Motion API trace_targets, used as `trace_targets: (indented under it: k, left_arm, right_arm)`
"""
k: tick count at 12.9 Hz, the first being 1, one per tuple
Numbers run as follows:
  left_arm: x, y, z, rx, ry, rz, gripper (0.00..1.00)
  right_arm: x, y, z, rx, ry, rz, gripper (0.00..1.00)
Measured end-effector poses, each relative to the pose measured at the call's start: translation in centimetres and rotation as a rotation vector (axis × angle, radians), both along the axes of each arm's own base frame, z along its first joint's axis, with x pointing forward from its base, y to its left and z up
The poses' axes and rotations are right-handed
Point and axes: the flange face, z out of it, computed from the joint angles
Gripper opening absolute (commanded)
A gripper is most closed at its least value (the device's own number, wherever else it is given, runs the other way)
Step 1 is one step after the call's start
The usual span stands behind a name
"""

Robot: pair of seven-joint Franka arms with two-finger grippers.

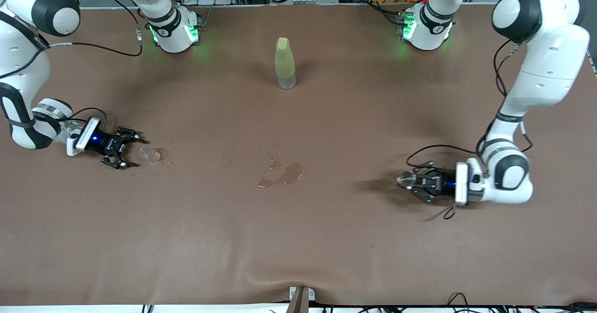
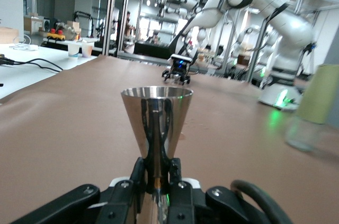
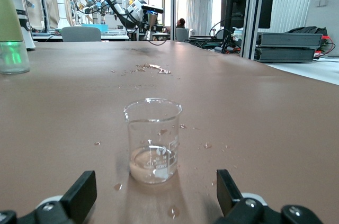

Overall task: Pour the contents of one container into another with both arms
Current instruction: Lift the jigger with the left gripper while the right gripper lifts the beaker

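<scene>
Already the tabletop (image 1: 298,238) carries a spill (image 1: 284,175) nearer the front camera than the bottle (image 1: 285,63). Toward the right arm's end, the right gripper (image 1: 122,153) holds spread fingers beside the beaker (image 1: 150,154); closing off-centre could topple it. The left gripper (image 1: 413,182) pinches a steel cone cup (image 1: 405,179), which might slip when tilted.
</scene>
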Motion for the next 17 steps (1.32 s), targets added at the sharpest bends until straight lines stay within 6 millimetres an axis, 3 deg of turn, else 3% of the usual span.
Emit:
trace_targets:
  k: [3, 5, 7, 9, 14, 15, 17]
  left_arm:
    - [0.7, -10.8, 0.9, 0.025, -0.034, 0.065, 0.00]
    - [-0.3, -17.9, 1.5, 0.025, -0.037, 0.084, 0.00]
    - [-2.0, -23.1, 1.6, 0.033, -0.034, 0.078, 0.00]
    - [-3.3, -26.1, 1.5, 0.043, -0.031, 0.070, 0.00]
    - [-5.7, -30.5, 0.8, 0.030, 0.005, 0.078, 0.00]
    - [-6.4, -31.8, 0.9, 0.010, 0.005, 0.089, 0.00]
    - [-7.3, -33.5, 1.0, -0.025, -0.016, 0.110, 0.00]
  right_arm:
    - [0.7, 1.2, -0.3, 0.011, -0.007, 0.001, 1.00]
    - [1.1, 2.0, -0.4, 0.021, -0.013, -0.003, 1.00]
    - [1.5, 2.8, -0.5, 0.030, -0.019, -0.001, 1.00]
    - [2.0, 3.8, -0.7, 0.043, -0.026, -0.004, 1.00]
    - [2.6, 5.5, -1.1, 0.057, -0.032, -0.003, 1.00]
    - [2.7, 5.8, -1.1, 0.058, -0.032, 0.000, 0.92]
    - [3.0, 6.4, -1.1, 0.067, -0.037, 0.002, 0.66]
